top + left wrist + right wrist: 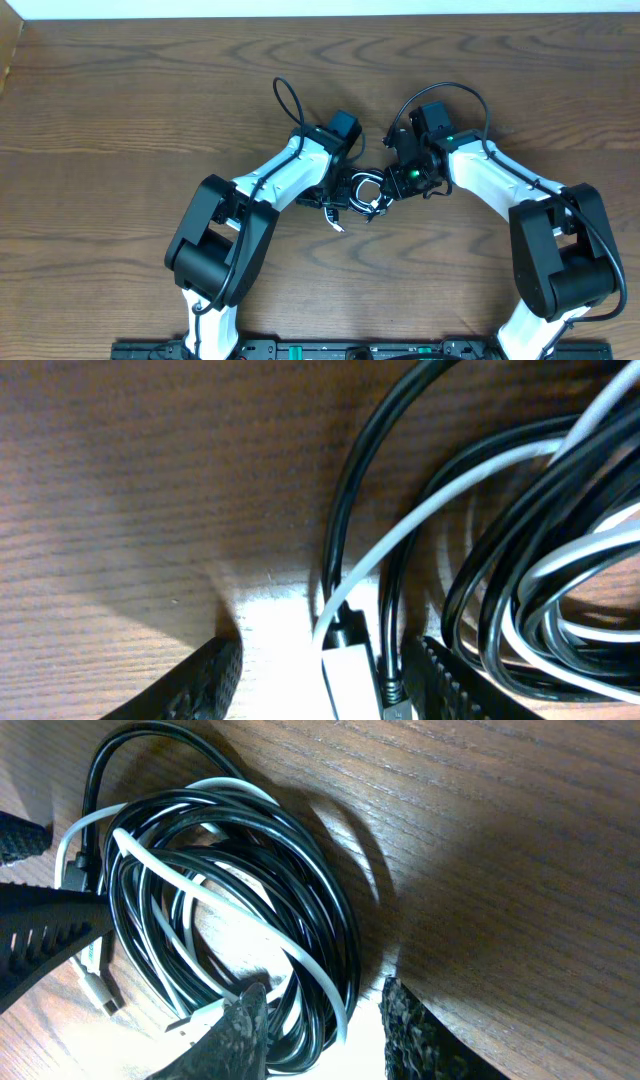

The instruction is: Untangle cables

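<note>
- The place looked like a robotics lab bench.
- A wood-grain table (120, 120) filled the overhead view.
- The left arm (215, 245) and right arm (555, 250) rose from a black rail (350, 351) at the table's near edge.
- A plain white surface (300, 8) bordered its far edge.

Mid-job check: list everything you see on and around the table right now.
brown wooden table: one, brown, fills the overhead view
thin black cords: strands too wound to count, black, coiled at the table's centre between the arms
thin white cord: one seen, white, threaded through the black coil
white plug ends: two, white, one between the left fingers, one at the coil by the right fingers
left arm: one, white and black, reaching to the coil
right arm: one, white and black, reaching to the coil
left fingers: two, black, apart, straddling one plug and cords
right fingers: two, black, apart, at the coil's edge
</note>
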